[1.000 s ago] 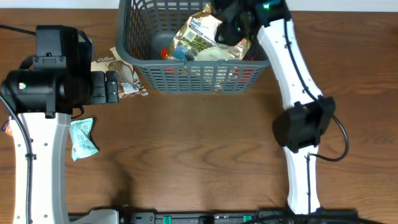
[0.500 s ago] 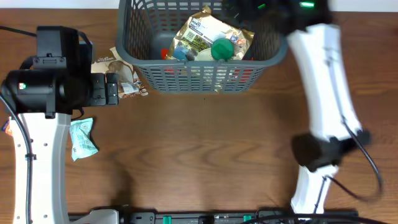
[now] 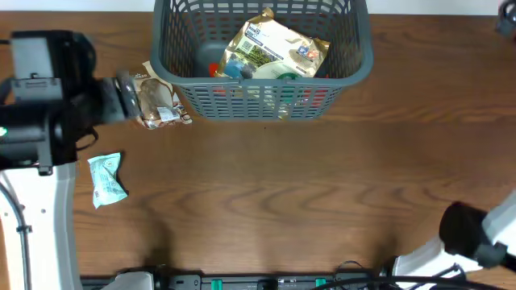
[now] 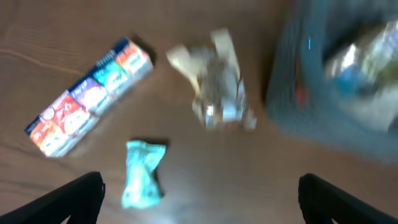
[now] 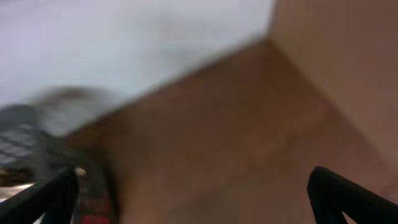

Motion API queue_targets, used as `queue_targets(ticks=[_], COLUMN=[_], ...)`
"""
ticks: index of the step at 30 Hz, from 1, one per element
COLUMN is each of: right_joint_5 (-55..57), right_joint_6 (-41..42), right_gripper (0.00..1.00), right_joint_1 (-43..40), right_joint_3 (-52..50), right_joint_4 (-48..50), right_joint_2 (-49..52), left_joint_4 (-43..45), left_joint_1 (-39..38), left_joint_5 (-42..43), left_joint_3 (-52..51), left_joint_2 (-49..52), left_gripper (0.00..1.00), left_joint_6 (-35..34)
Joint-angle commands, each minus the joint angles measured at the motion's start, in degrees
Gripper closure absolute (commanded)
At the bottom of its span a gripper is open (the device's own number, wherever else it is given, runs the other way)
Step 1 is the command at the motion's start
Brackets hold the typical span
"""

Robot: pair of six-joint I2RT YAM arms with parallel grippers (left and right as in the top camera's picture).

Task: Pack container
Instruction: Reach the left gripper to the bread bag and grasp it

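Note:
The dark grey slotted basket stands at the table's far centre and holds a large yellow-green snack packet over other items. It shows blurred in the left wrist view and in the right wrist view. My left gripper is open and empty above the table, left of the basket. A tan packet and a teal packet lie under it. My right gripper is open and empty, out past the basket's right side over bare table.
The tan packet lies against the basket's left front corner and the teal packet nearer the front left. A multi-coloured box strip lies left of them. The right arm's base is at the front right.
The right arm has swung out of the basket to the far right, empty; a green-lidded jar showed in the basket as it left. The left arm has risen a little at the left.

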Motion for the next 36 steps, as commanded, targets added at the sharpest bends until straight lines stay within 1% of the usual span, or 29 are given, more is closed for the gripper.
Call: queue_targets(ticks=[1,3,8,11,13,19,22,27,36], right_joint_5=[0.0,-0.5,-1.7,-1.9,-1.9,-1.9,-1.9,-1.9,-1.9], right_joint_6=[3.5,2.6,-0.2,-2.0,-2.8,-4.0,-4.0,-4.0,-4.0], right_gripper=[0.01,0.01,0.01,0.01,0.01,0.01,0.01,0.01,0.01], right_joint_1=[-2.1,-2.3,-1.9,-1.4,-1.3,-1.3,-1.3,-1.3,-1.3], right_joint_3=[-1.2,-1.2,-1.2,-1.2,-1.2,-1.2,-1.2,-1.2,-1.2], right_joint_4=[-1.1,-1.3,-1.4,-1.4,-1.5,-1.6,-1.6,-1.6,-1.3], right_joint_2=[3.5,5.2,9.5,11.6,12.6,15.0,16.1,17.7,18.1], left_joint_4=[2.5,5.1,12.8,16.2,17.1,16.5,16.2,16.9,18.8], left_joint_1=[2.8,4.2,5.4,5.2,5.1,5.1,5.1,5.1,5.1], left_joint_5=[-0.6,2.0,9.9,12.4,12.7,12.6,12.6,12.1,9.4], left_joint_3=[0.6,0.6,0.6,0.6,0.6,0.6,0.6,0.6,0.6], left_joint_2=[2.3,4.7,13.4,18.7,22.2,31.7,35.4,40.2,48.4], left_gripper=[0.01,0.01,0.01,0.01,0.01,0.01,0.02,0.01,0.01], left_joint_6=[-10.7,-12.3,-11.5,-10.9,-10.2,-2.6,-0.1,1.7,1.8])
